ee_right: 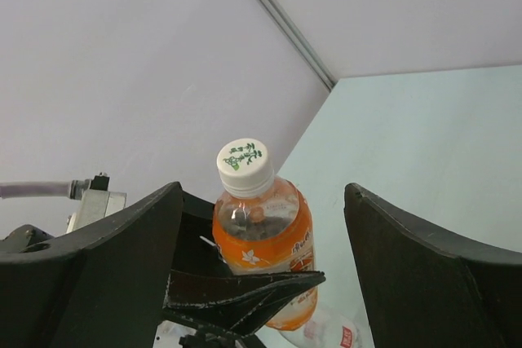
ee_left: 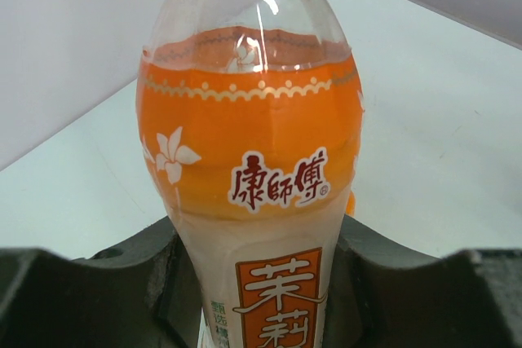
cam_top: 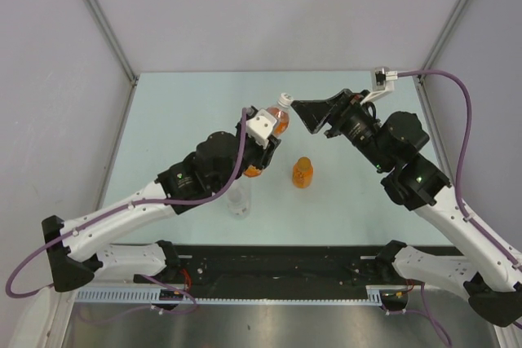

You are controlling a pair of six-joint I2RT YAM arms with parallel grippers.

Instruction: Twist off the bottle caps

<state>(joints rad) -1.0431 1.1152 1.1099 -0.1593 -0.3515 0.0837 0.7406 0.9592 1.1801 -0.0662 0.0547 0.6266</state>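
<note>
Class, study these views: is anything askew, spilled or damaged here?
Only the tall orange bottle is askew: the left gripper holds it tilted, white cap toward the open right gripper. The short orange bottle stands upright. No spill or damage shows.

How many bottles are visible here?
3: the labelled orange bottle in the left gripper, the squat orange bottle standing centrally, the clear bottle just left of it.
</note>
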